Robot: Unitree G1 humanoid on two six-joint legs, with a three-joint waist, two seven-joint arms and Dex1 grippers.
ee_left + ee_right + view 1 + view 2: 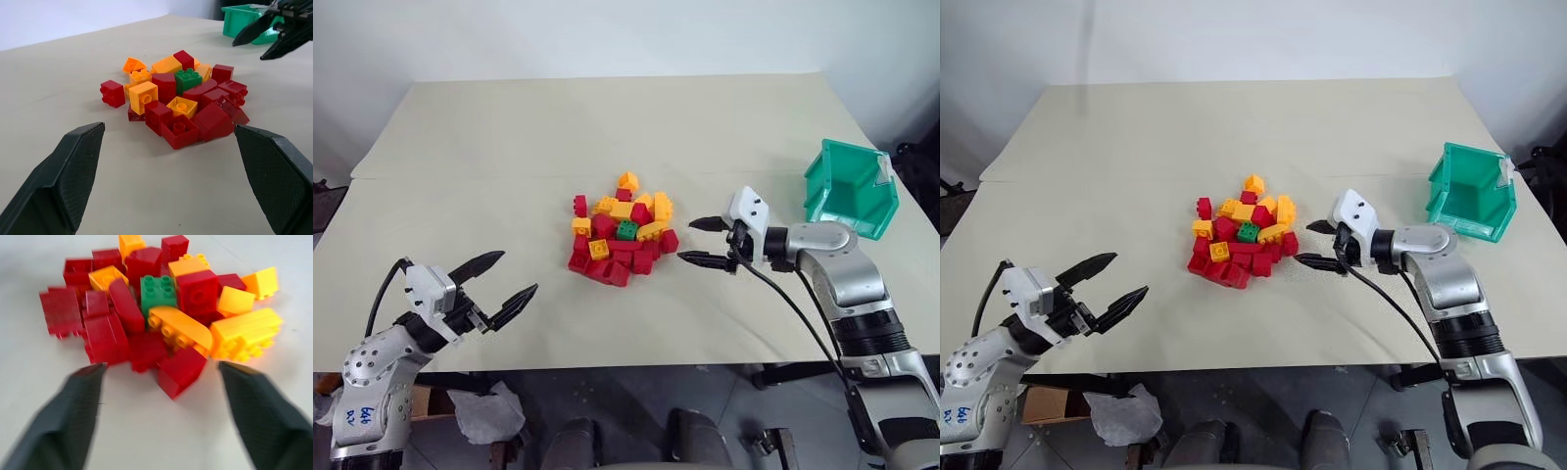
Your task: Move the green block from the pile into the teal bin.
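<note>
On the near left of the bench (460, 127), the left hand (499, 286) hovers with its fingers spread wide, holding nothing. Mid-bench sits the pile (619, 240) of red and yellow-orange bricks (two dozen or so; the heap hides some), with the one green block (626, 230) nested near its top centre, studs up. It looks light, rigid and smooth, so I'd pinch its two flat sides. Just right of the pile, the right hand (701, 241) is open and empty, pointing at it. Far right stands the single teal bin (850, 190).
</note>
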